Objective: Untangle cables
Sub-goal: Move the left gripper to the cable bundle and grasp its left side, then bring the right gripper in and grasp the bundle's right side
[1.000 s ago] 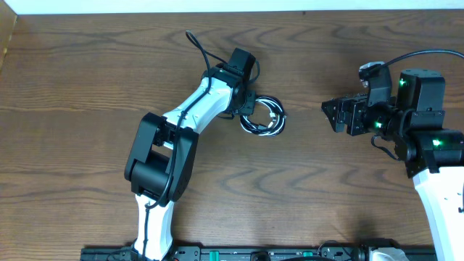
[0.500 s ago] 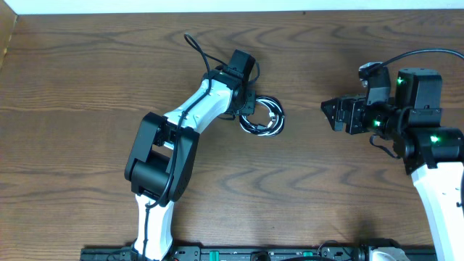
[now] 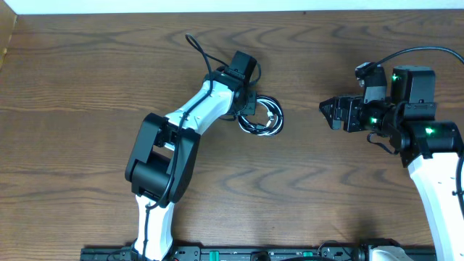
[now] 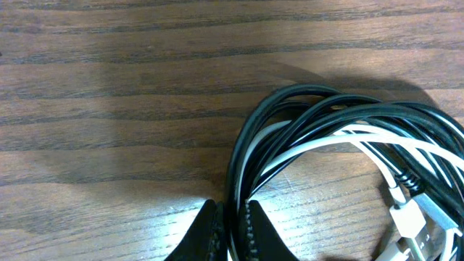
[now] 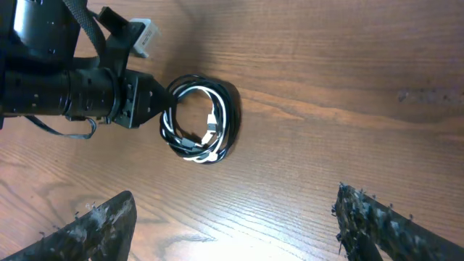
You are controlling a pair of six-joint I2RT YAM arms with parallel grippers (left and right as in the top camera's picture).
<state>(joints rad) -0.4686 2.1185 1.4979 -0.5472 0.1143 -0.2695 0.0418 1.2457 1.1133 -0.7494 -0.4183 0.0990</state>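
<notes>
The cables point(image 3: 262, 116), one white and one black, lie wound together in a small coil on the wooden table. They fill the right half of the left wrist view point(image 4: 326, 145) and show at upper left in the right wrist view point(image 5: 201, 119). My left gripper point(image 3: 245, 110) sits at the coil's left edge, its jaws point(image 4: 233, 232) shut on strands of the coil. My right gripper point(image 3: 326, 110) is open and empty, well to the right of the coil, its fingers point(image 5: 232, 221) spread wide above bare table.
The left arm point(image 3: 174, 138) stretches from the front edge up to the coil. The right arm point(image 3: 424, 145) stands at the right side. The table's back edge meets a white wall point(image 3: 217, 6).
The right arm has shifted slightly to the left and up. The left gripper and the coil have barely moved.
</notes>
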